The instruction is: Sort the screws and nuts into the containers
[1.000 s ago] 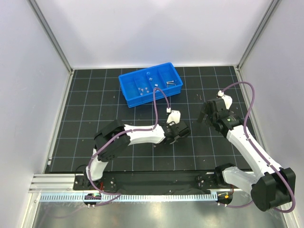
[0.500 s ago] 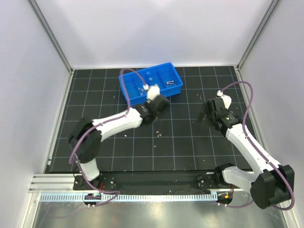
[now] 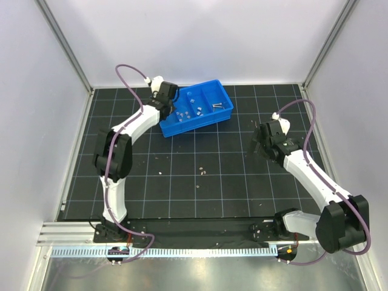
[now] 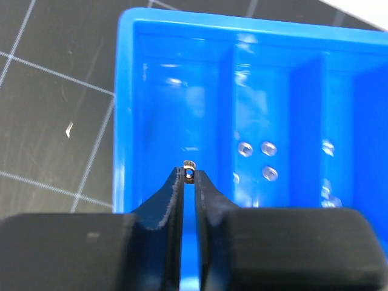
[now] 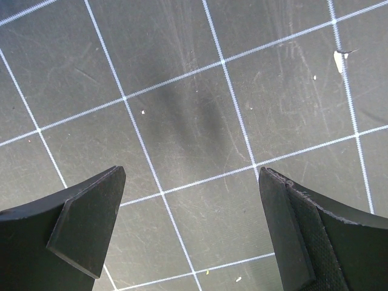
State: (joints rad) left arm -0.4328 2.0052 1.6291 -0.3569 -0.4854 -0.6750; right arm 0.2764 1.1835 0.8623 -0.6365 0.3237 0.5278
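Note:
The blue tray (image 3: 195,123) stands at the back of the mat, and its left end fills the left wrist view (image 4: 124,91). My left gripper (image 3: 171,103) hangs over the tray's leftmost section. It is shut (image 4: 188,177) on a tiny squat silver piece with a round hole, which looks like a nut (image 4: 189,171). That section shows bare blue floor. Several nuts (image 4: 254,151) lie in the neighbouring section (image 3: 185,113). Screws (image 3: 216,106) lie in the rightmost section. My right gripper (image 3: 258,144) is wide open and empty (image 5: 191,182) above the bare mat, right of the tray.
A few tiny pale bits lie on the black grid mat (image 3: 202,171) in front of the tray, too small to identify. A pale fleck (image 4: 69,128) lies on the mat left of the tray. White walls and metal posts enclose the mat.
My left arm has swung from the mat's middle back and left to the tray's left end. My right gripper has barely moved.

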